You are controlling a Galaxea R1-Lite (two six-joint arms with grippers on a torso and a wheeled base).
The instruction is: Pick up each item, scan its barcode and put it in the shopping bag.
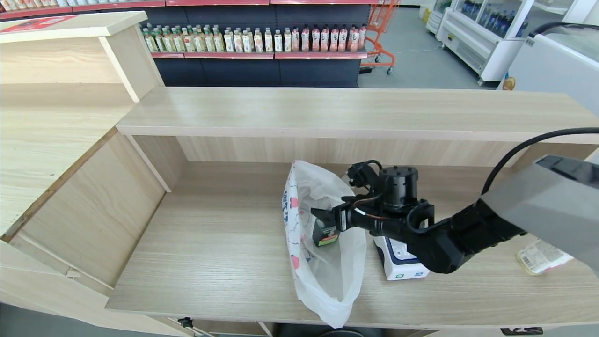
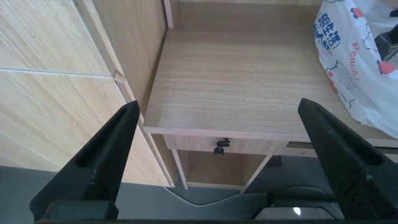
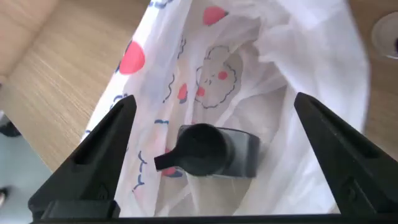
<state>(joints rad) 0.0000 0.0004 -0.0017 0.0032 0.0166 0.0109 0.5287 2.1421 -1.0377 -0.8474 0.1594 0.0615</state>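
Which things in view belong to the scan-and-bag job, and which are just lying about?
Job in hand:
shopping bag
dark item lying inside it
scanner beside the bag
labelled packet on the counter, probably awaiting scanning
right gripper, jaws open over the bag

Lying about:
shelf bottles
orange cart
display fridge

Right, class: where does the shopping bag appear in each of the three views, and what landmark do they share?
Head view: bag in the middle of the counter, just left of the scanner.
Left wrist view: bag on the counter, beyond the open left tool.
Right wrist view: bag below the open right tool, dark item inside.
Shared landmark: the wooden counter.
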